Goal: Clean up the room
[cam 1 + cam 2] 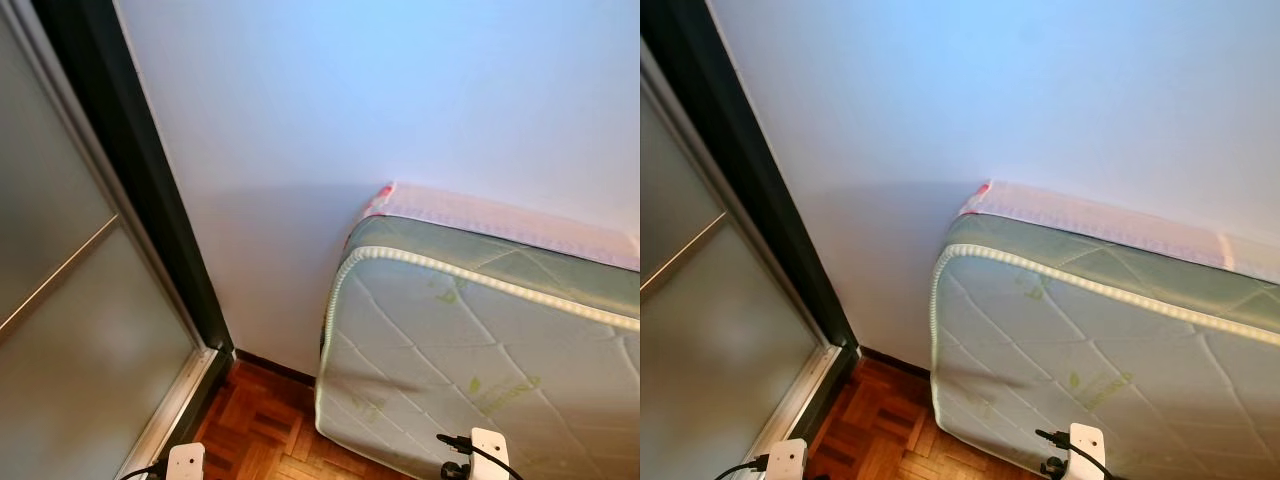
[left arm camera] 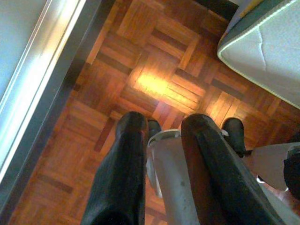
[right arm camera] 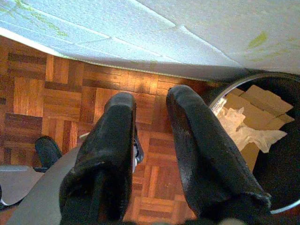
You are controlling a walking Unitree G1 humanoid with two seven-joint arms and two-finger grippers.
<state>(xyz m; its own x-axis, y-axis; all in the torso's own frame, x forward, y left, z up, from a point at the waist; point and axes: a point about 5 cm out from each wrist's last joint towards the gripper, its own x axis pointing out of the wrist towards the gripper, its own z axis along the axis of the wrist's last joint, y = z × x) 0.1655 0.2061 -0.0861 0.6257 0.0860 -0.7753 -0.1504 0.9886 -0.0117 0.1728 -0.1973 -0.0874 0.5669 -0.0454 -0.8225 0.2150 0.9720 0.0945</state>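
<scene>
A pale green quilted mattress [image 1: 480, 340] stands on its edge against the white wall, with a pink-patterned layer along its top. Both arms hang low over the parquet floor [image 2: 140, 61]. My left gripper [image 2: 165, 123] points down at the floor, its fingers a little apart and holding nothing; my own silver leg shows through the gap. Beside the mattress's lower edge, my right gripper [image 3: 152, 98] is also open and empty. Right next to it stands a round black bin [image 3: 220, 91] with cardboard pieces and crumpled paper inside.
A sliding door with frosted panels and a dark frame [image 1: 150, 200] fills the left side, its metal track [image 2: 42, 70] running along the floor. My black feet [image 2: 234, 133] stand on the parquet. The floor between the door and the mattress is bare wood.
</scene>
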